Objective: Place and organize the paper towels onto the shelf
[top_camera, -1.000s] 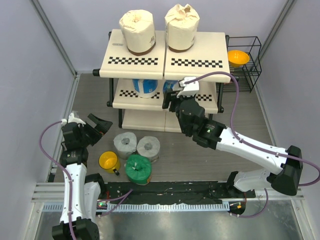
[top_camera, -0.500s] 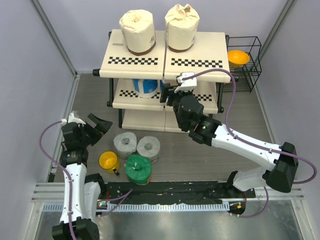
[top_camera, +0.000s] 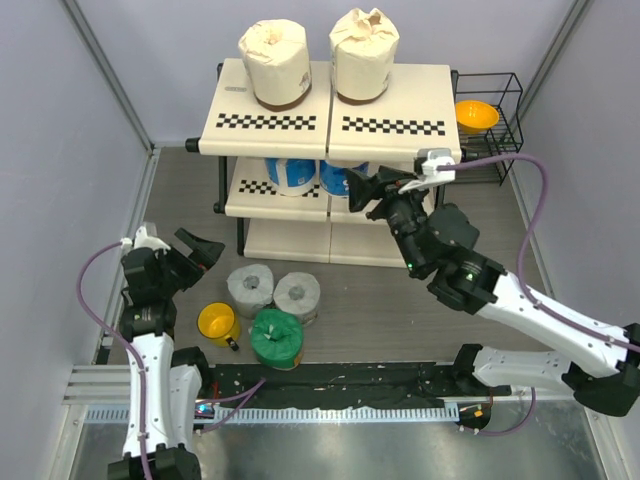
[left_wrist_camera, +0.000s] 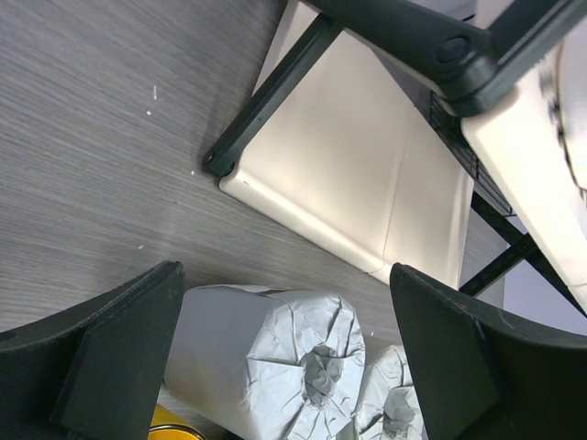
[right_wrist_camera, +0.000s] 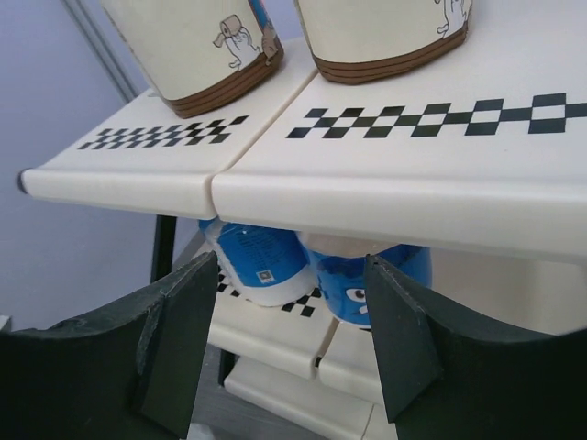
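Blue-and-white paper towels point(right_wrist_camera: 362, 275) on shelf point(right_wrist_camera: 385, 197), right end effector point(top_camera: 365, 192) spread, just outside

The shelf point(top_camera: 300, 110) has cream boards, black-and-white checkered strips and a black frame. The cream rolls point(top_camera: 274, 62) carry brown bands at the base; blue-and-white rolls point(top_camera: 293, 174) show beneath. The desk point(top_camera: 180, 190) is grey wood-grain, with grey rolls point(top_camera: 250, 290), a green roll point(top_camera: 276, 338) and a yellow mug point(top_camera: 217, 323).

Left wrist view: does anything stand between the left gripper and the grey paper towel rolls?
Nothing visible does. The open left gripper faces the nearer grey wrapped paper towel roll directly; the small yellow mug sits beside it, not between.
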`<action>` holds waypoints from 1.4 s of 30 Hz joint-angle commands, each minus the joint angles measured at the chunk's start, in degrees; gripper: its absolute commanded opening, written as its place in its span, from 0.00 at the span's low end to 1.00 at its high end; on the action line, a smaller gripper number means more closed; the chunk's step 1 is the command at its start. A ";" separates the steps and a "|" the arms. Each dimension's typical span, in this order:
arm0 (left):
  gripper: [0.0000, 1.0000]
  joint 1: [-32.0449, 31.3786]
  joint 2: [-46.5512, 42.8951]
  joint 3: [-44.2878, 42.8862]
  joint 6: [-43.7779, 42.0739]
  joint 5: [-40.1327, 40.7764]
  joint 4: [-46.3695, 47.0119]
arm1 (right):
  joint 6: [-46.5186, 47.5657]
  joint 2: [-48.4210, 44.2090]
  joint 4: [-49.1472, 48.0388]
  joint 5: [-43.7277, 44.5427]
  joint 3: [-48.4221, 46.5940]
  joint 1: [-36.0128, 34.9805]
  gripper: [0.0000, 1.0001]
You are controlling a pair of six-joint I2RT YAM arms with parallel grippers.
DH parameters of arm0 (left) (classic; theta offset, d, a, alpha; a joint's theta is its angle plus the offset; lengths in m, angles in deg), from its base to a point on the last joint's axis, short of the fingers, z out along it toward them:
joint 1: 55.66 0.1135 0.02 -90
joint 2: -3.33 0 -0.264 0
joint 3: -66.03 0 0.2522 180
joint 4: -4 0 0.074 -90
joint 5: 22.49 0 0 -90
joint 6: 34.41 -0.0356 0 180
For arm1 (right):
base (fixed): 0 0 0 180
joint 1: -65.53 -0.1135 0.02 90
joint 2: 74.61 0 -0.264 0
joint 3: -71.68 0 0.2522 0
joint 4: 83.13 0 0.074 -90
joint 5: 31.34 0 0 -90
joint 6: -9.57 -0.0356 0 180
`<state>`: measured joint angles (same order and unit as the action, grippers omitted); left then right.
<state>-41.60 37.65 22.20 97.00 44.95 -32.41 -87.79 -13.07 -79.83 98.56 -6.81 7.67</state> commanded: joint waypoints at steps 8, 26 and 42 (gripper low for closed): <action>1.00 -0.53 -9.89 -5.62 -2.82 0.77 -6.09 | -17.13 -5.99 21.86 -1.06 1.36 -10.23 0.70; 1.00 -0.62 -8.49 -8.35 12.80 -6.70 17.20 | -46.08 -11.52 31.19 15.55 19.02 -28.53 0.70; 1.00 -37.93 8.03 -15.27 8.27 32.45 20.55 | -50.21 -21.54 39.55 17.76 19.82 -28.71 0.69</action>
<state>-68.02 41.32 11.95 111.60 58.52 -14.21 -134.69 -31.74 -42.50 113.66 13.47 -20.66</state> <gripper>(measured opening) 0.996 0.699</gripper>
